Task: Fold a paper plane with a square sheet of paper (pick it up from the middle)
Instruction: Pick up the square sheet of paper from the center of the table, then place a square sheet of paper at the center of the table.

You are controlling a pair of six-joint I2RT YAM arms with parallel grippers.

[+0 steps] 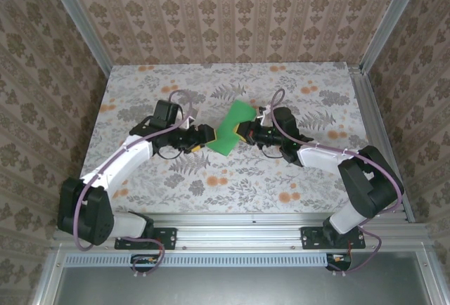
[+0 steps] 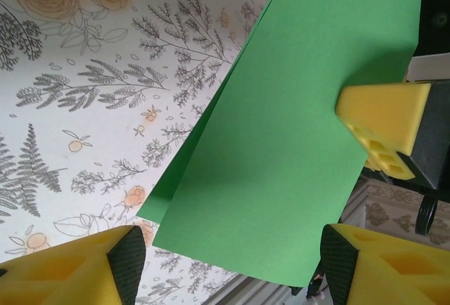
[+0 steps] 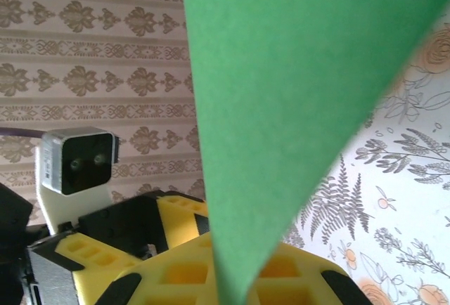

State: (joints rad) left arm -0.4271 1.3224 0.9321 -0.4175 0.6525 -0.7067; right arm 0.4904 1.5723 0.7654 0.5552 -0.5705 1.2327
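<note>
Robotics lab test cell: floral-print tabletop (image 1: 232, 178) boxed in on 3 sides by damask-print wall panels (image 1: 232, 17), alu extrusion posts (image 1: 79, 24) at corners, left arm (image 1: 130, 157) & right arm (image 1: 330, 156) bolted to front rail (image 1: 239, 221), wrist cam (image 3: 77, 161) on bracket.

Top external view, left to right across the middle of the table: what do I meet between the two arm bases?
Left arm's fingers, open → green sheet of paper → right arm's fingers, shut on the paper's right side.
</note>
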